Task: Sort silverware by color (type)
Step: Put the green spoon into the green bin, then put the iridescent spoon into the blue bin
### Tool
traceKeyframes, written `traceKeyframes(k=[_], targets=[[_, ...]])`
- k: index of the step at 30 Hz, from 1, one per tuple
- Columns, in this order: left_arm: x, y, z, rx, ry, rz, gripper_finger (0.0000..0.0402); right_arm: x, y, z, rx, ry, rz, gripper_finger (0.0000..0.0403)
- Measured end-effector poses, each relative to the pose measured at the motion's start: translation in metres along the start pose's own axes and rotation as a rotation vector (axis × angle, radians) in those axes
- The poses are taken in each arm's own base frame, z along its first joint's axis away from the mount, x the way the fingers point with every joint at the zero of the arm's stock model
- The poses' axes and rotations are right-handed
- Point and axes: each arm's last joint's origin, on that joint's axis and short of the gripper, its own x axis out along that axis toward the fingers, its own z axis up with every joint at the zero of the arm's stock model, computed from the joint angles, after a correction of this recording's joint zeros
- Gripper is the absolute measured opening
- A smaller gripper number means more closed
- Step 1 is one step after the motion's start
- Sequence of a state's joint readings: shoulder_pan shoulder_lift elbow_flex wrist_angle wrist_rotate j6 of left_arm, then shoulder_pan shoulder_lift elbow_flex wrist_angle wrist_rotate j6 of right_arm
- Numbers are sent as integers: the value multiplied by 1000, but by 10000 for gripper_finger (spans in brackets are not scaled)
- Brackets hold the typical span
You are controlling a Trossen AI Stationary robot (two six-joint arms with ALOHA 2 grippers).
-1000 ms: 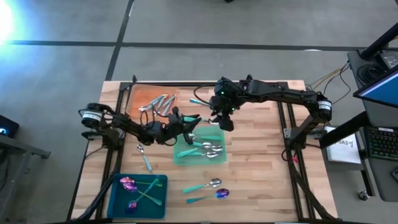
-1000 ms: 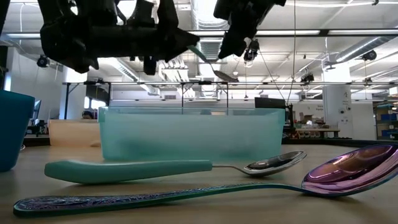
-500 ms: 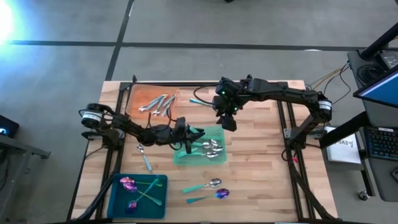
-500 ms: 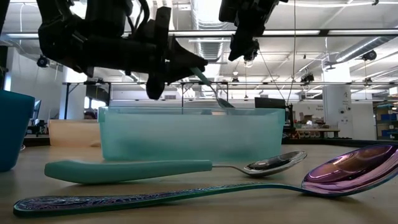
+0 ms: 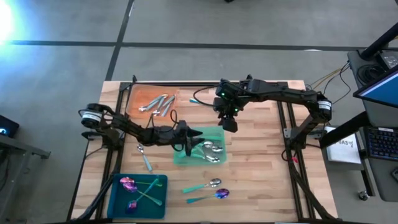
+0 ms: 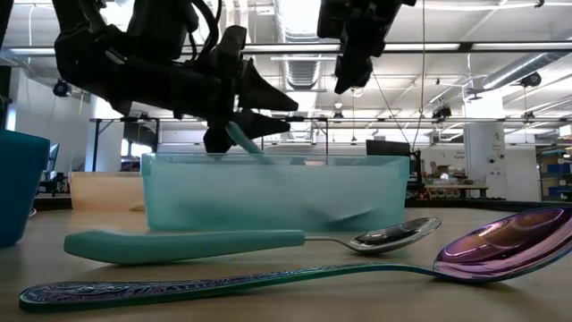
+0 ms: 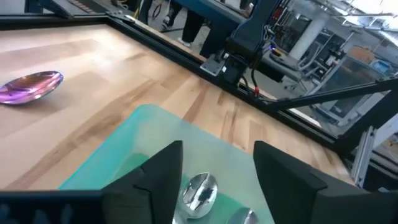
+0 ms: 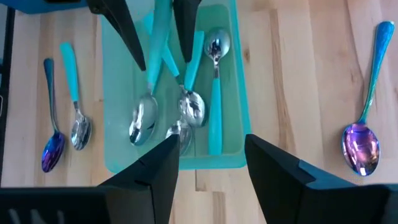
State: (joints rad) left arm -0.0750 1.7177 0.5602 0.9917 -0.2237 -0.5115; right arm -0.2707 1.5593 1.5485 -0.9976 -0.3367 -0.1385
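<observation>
My left gripper (image 5: 191, 138) hangs open over the left end of the green tray (image 5: 219, 160). A teal-handled silver spoon (image 8: 154, 68) slants between its fingers, head down among other teal-handled spoons in the tray. My right gripper (image 5: 227, 118) is open and empty, up above the tray's far side. Silver utensils (image 5: 157, 103) lie on the orange mat (image 5: 138, 94). Purple-headed spoons (image 5: 129, 185) lie in the blue tray (image 5: 160, 205). Loose on the wood are a teal-handled spoon (image 6: 223, 243), a purple-headed spoon (image 6: 357, 266), another purple-headed one (image 8: 363, 124) and a small one (image 5: 144, 159). My left gripper's open fingers (image 8: 124, 31) stand on either side of the spoon's teal handle (image 8: 160, 31); whether one of them touches it, I cannot tell. The spoon's head (image 8: 142, 123) lies in the green tray, with the handle slanting up toward the fingers.
The table's black frame rails (image 5: 283, 118) run along its left, right and far sides. Bare wood lies to the right of the green tray. Beyond the table's right edge stand a keyboard and papers (image 5: 348, 149).
My left gripper has sunk toward the green tray, tipped toward level and rolled, then opened. The teal-handled spoon that it held above the tray now slants down into it, head at the bottom.
</observation>
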Motion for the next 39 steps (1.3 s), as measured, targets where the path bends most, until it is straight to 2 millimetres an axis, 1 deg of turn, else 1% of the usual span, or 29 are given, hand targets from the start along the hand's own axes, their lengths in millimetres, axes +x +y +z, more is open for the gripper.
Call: traceKeyframes(k=[4,8,13,16,19,22,25,33,36,39], targets=[[-2,2,6,43,2,15,182,6,-2,-5,-12,26,-2,173],[-7,4,17,82,11,42,177,13,-5,-11,-20,66,-65,173],[-14,1,30,81,-2,45,173,23,-6,-21,35,113,-60,173],[-19,-1,36,118,1,49,173,29,-5,-24,-19,123,-64,173],[-23,1,42,133,-10,87,173,35,-11,-22,-62,78,-176,173],[-27,2,46,132,-22,138,173,42,-25,-19,-73,-17,-298,173],[-30,2,47,134,-9,171,173,51,-43,-17,-58,-85,-323,173],[-32,3,47,124,9,184,173,73,-102,-26,28,-45,-380,173],[-32,3,47,126,17,189,173,84,-116,-30,43,-17,-355,173],[-32,3,46,128,17,196,173,93,-125,-32,42,-7,-353,173]])
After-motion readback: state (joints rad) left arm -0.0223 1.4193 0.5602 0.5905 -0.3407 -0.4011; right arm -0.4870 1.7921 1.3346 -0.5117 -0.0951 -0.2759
